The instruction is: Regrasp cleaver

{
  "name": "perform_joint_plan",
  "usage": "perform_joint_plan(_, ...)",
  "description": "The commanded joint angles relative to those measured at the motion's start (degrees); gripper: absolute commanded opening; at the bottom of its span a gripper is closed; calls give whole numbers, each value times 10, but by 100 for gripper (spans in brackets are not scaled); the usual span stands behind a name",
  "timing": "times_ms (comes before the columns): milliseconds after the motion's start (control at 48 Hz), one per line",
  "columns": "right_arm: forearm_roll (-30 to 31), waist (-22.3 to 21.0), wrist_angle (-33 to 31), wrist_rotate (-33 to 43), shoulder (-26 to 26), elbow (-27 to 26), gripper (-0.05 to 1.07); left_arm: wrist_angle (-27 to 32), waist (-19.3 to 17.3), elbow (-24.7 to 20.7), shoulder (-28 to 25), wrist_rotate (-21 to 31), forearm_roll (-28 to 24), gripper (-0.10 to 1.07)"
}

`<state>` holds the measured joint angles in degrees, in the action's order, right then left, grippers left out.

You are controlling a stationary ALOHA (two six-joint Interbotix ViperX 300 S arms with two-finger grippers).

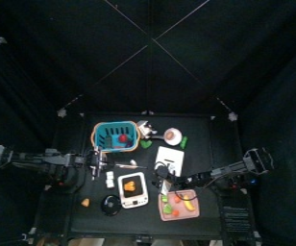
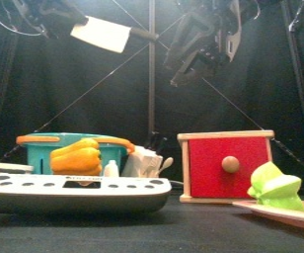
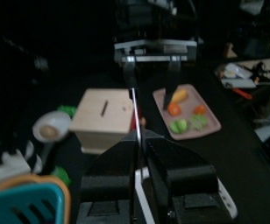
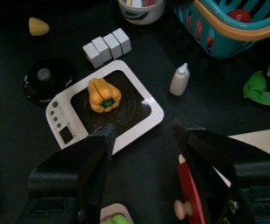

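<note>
- The left jaws point(image 3: 138, 150) are closed nearly together on the cleaver point(image 2: 102, 35), a small flat white rectangular blade with a short dark handle end. We see it edge-on between them as a thin line.
- The cleaver is held high above the worktop point(image 2: 182, 235), on the left side. We judge this keeps it clear of the things below, so the other arm can take it in the air.
- The right jaws point(image 4: 144, 144) stand wide open and hold nothing. They hang near the cleaver but apart from it.
- Under them lies the white flat scale point(image 4: 103, 109) with a yellow toy pepper point(image 4: 101, 94) on it.
- Around are a teal plastic basket point(image 2: 62, 143), a wooden box with a red front point(image 2: 227, 163) and a small white bottle point(image 4: 181, 79). In our opinion, none blocks the handover.
</note>
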<state>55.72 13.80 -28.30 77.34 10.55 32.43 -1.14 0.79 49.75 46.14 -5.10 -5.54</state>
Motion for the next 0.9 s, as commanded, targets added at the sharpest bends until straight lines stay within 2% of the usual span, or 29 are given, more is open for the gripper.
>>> perform_joint_plan(0, -5, -1, 3, 0, 13, -4, 89, -38, -3, -4, -1, 1, -2, 52)
perform_joint_plan(271, -11, -2, 0, 0, 25, 4, 89, -58, 0, -4, 0, -2, -3, 52)
perform_joint_plan(583, -21, -7, -4, 4, 100, 51, 89, -15, 16, -6, 4, -2, -6, 52)
perform_joint_plan(708, -30, -18, -2, 4, 129, 72, 89, -15, 20, -6, 4, -2, -4, 52)
perform_joint_plan(875, -35, -31, 6, 4, 139, 88, 89, -30, 21, -14, 4, -2, -11, 52)
